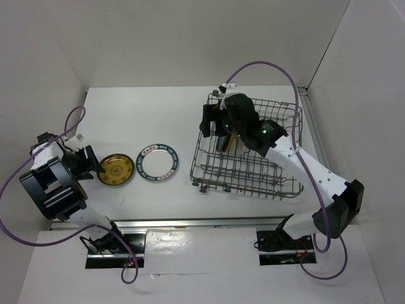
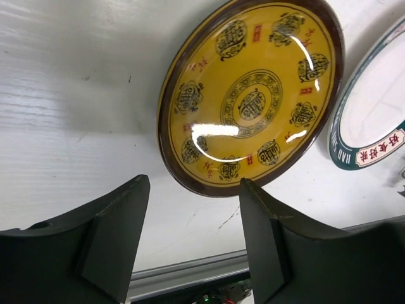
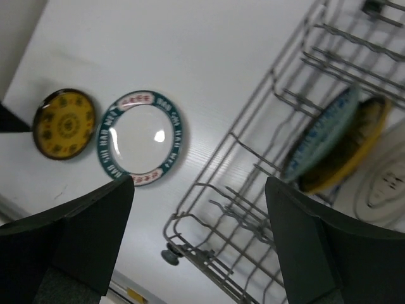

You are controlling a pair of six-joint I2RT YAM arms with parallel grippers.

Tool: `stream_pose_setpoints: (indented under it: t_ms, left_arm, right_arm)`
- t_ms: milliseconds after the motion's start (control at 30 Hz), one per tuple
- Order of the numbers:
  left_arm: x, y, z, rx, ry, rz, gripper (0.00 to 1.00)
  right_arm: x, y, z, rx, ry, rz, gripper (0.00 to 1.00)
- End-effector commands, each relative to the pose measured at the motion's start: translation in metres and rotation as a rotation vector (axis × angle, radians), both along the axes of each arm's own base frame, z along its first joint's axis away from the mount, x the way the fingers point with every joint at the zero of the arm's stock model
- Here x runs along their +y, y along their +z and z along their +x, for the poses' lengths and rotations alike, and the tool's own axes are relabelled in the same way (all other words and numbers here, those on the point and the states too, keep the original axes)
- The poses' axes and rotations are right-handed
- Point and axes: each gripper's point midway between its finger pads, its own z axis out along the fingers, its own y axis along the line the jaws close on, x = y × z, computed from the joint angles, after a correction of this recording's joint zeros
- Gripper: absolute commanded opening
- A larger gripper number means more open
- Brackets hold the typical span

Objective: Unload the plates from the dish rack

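Left gripper point(image 2: 193, 209), lower frame: jaws apart, empty, just short of yellow-brown round patterned plate point(image 2: 253, 95) flat on white table point(image 2: 76, 95). Beside it, right: white teal-rimmed plate point(image 2: 373, 120). Right gripper point(image 3: 199, 190): jaws wide, empty, over grey wire dish rack point(image 1: 250, 170). Step: third pick. Next: descend, straddle upright teal-blue plate point(image 3: 319, 136), close.

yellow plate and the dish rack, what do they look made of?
The yellow plate looks like glazed ceramic, or possibly melamine. It has a hard gloss with sharp light reflections, a printed pattern under the shine and a dark brown rim. The dish rack looks like thin grey metal wire with a dull sheen. Whether it is bare or coated cannot be told.
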Motion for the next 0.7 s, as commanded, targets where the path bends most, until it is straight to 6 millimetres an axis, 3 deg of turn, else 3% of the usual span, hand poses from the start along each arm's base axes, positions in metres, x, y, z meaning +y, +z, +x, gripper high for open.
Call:
stream_pose_setpoints:
  t_ms: [0,100,133,233,300,533,633,667]
  left_arm:
    - [0.011,0.036,0.007,-0.09,-0.049,0.121,0.72]
    - [0.012,0.053,0.008,-0.131,-0.048,0.156,0.72]
    - [0.011,0.066,0.01,-0.165,-0.05,0.169,0.72]
    - [0.007,0.087,0.013,-0.221,-0.058,0.174,0.72]
    - [0.0,0.098,0.015,-0.26,-0.065,0.176,0.72]
    - [-0.018,0.106,0.013,-0.266,-0.116,0.192,0.72]
    - [-0.02,0.114,0.013,-0.282,-0.132,0.216,0.72]
    - [-0.02,0.116,0.012,-0.289,-0.132,0.222,0.72]
  right_arm:
    - [-0.091,-0.006,0.028,0.076,-0.335,-0.107,0.92]
    - [-0.125,-0.029,0.037,0.163,-0.388,-0.093,0.92]
    - [-0.149,-0.032,0.043,0.174,-0.457,-0.08,0.92]
    - [-0.178,-0.054,0.045,0.217,-0.536,-0.116,0.9]
    - [-0.181,-0.067,0.047,0.232,-0.532,-0.148,0.88]
    - [-0.172,-0.115,0.062,0.337,-0.497,-0.176,0.87]
    - [-0.177,-0.138,0.062,0.397,-0.52,-0.208,0.8]
    - [-0.176,-0.136,0.065,0.386,-0.526,-0.192,0.78]
